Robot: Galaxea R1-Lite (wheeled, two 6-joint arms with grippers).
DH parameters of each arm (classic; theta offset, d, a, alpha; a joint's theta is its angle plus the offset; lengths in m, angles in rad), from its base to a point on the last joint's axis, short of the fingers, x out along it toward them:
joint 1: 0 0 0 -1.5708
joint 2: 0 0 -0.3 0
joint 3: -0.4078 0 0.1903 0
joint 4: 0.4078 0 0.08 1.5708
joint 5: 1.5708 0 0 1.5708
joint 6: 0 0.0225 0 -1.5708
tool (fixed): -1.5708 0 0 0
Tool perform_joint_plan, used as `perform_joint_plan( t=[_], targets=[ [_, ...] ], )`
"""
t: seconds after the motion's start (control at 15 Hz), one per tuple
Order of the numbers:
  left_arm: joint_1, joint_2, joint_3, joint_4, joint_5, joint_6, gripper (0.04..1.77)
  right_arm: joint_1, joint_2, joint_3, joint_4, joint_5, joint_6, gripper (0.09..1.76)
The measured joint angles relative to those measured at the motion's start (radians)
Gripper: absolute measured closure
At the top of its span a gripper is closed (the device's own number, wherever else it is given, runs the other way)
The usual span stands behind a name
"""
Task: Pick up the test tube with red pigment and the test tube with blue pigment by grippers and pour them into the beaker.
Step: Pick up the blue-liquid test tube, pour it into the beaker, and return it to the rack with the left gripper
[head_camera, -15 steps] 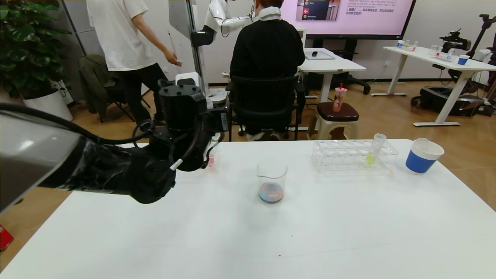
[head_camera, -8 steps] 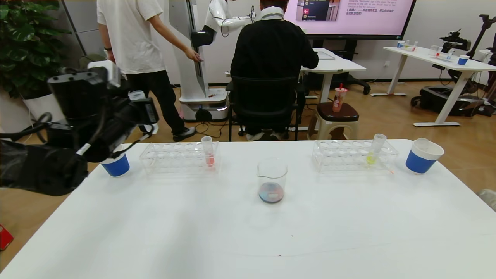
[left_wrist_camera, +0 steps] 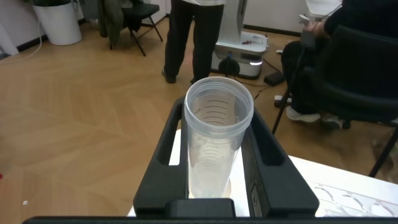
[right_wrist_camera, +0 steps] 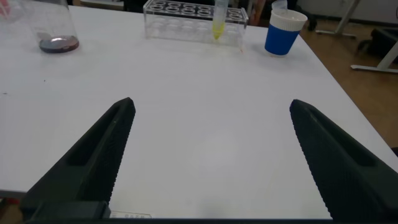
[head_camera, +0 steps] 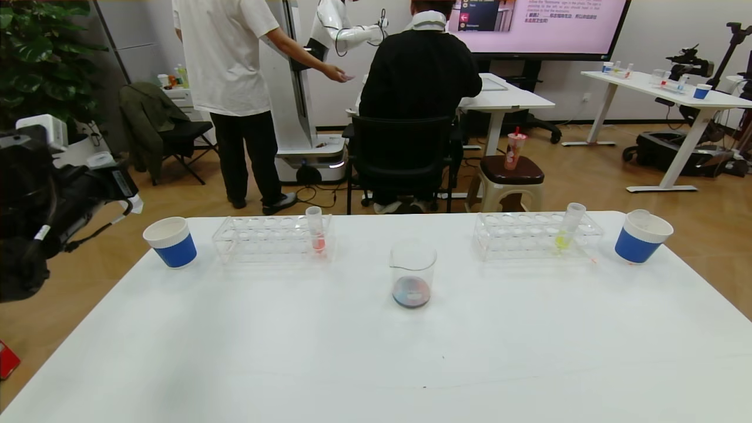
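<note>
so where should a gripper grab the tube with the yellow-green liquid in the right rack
Grip the yellow-green tube on its bare upper section just below the open rim, coming down from above. It stands in the right rack, leaning slightly, with only its top half clear of the holes; the liquid sits low, behind the rack wall.

One beaker (head_camera: 412, 274), two tube racks (head_camera: 273, 238) (head_camera: 536, 234), two paper cups (head_camera: 171, 241) (head_camera: 641, 235), four test tubes (head_camera: 316, 229) (head_camera: 568, 225) (left_wrist_camera: 214, 143).

Floor: light wood boards (head_camera: 593, 176)
Back wall: large lit screen (head_camera: 534, 23)
Furniture: white desks (head_camera: 658, 88), black office chair (head_camera: 402, 158), brown-topped stool (head_camera: 511, 176)
Corner: leafy potted plant (head_camera: 41, 64)
People: one standing (head_camera: 226, 88), one seated (head_camera: 420, 76)
</note>
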Motion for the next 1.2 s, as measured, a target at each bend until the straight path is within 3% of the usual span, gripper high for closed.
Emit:
perform_joint_plan(
  t=[0.13,0.6,0.73,1.2],
  targets=[
    [0.013,0.068,-0.004,-0.074,0.0,0.001,1.3,0.0,0.0,0.0,0.0,0.0,0.0,0.11],
    [0.01,0.257,-0.061,-0.164,0.008,-0.001,1.3,0.0,0.0,0.0,0.0,0.0,0.0,0.11],
    [0.009,0.309,-0.059,-0.222,0.01,0.002,1.3,0.0,0.0,0.0,0.0,0.0,0.0,0.11],
    [0.006,0.367,0.0,-0.276,0.006,0.003,1.3,0.0,0.0,0.0,0.0,0.0,0.0,0.11]
  ],
)
